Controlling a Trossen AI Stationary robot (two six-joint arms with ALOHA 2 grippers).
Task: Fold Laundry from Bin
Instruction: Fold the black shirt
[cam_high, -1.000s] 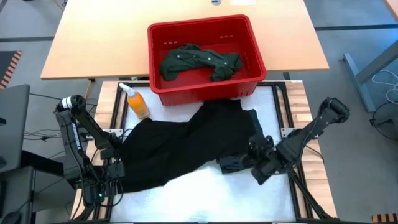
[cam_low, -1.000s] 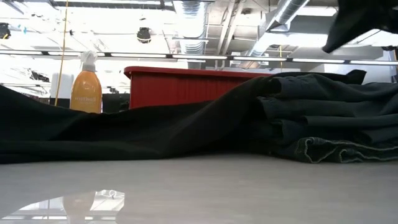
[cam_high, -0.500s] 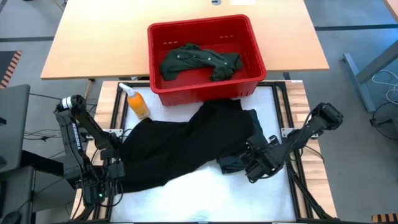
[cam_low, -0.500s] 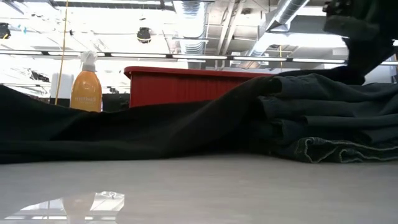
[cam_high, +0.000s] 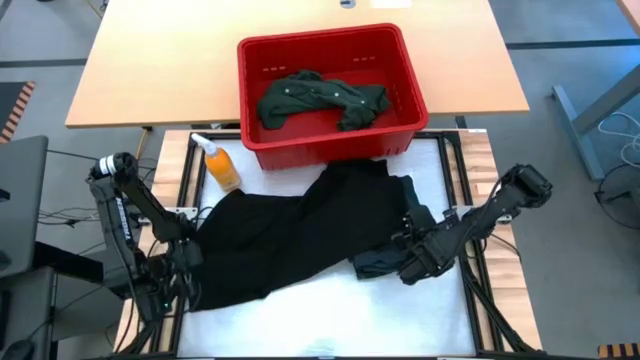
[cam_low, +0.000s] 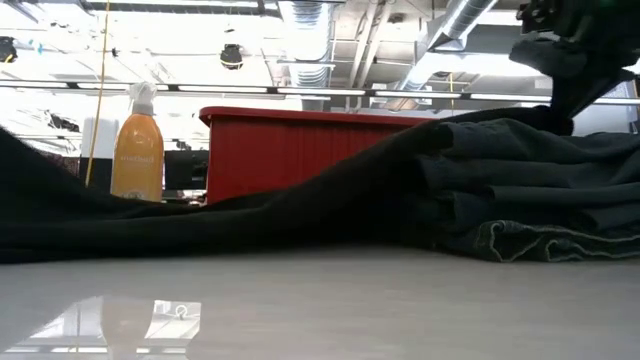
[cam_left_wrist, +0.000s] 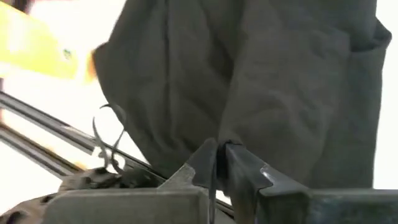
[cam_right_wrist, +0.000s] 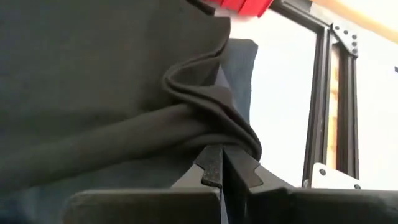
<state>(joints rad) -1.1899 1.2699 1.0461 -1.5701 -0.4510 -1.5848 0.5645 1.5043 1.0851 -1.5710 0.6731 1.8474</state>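
A black garment (cam_high: 290, 240) lies spread across the white tabletop (cam_high: 330, 320), partly over dark jeans (cam_high: 380, 262), while a green shirt (cam_high: 320, 98) waits in the red bin (cam_high: 250, 80). The left gripper (cam_high: 178, 278) has its jaws closed on the garment's near-left edge; the right gripper (cam_high: 412, 245) pinches a fold at its right side. The step looks like spreading the piece flat. Next, both arms likely need to draw apart evenly to tension the cloth without dragging the jeans.

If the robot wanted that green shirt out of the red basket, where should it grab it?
Probably from straight above, on the raised bunched fold near the middle of the green shirt. It lies crumpled on the floor of the red basket, whose walls block any sideways approach.
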